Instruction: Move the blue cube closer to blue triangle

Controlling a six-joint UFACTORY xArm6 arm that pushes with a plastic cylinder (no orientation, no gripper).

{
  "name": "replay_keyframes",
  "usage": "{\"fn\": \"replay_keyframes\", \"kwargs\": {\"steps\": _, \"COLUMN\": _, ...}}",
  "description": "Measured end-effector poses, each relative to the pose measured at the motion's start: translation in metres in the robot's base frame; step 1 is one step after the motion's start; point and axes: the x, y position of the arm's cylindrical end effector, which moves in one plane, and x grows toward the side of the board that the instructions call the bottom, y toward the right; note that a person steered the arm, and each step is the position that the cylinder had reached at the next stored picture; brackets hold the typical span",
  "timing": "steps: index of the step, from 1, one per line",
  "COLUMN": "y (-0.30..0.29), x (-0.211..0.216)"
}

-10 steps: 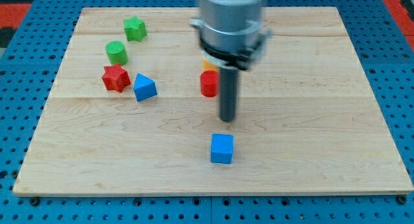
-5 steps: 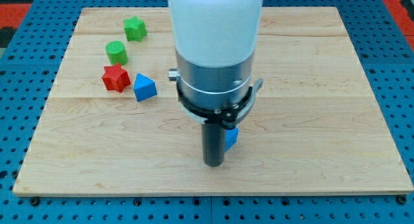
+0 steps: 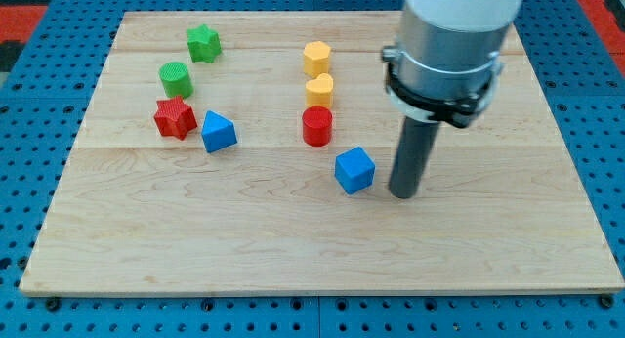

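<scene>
Seen from above: my tip (image 3: 405, 193), the blunt lower end of a straight dark matte rod, rests on a pale wooden board (image 3: 508, 231), just beside the blue cube (image 3: 354, 170) on the view's right w/ a thin gap; contact can't be told. It's a plain rod end, so nothing spreads, presses together or pinches. Above the rod sits a grey cylindrical housing w/ a black clamp ring. The board shows fine lengthwise grain and faint plank seams; it lies on a blue pegboard-style surface dotted w/ holes, w/ a red patch at the view's top left. The blue cube, smooth plastic, sits turned at an angle near board centre. The blue triangle (image 3: 218, 132) lies well apart toward the view's left, close beside a red star (image 3: 175, 117). Up from those: a green cylinder (image 3: 176, 79) and a green star (image 3: 203, 43). A column just up-left of the cube holds a red cylinder (image 3: 316, 126), a yellow block (image 3: 319, 90) and a yellow hexagon-ish block (image 3: 316, 58).
</scene>
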Motion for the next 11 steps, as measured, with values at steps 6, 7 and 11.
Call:
{"fn": "replay_keyframes", "kwargs": {"steps": 6, "y": -0.048, "x": -0.041}}
{"fn": "replay_keyframes", "kwargs": {"steps": 7, "y": -0.065, "x": -0.039}}
{"fn": "replay_keyframes", "kwargs": {"steps": 11, "y": -0.122, "x": -0.049}}
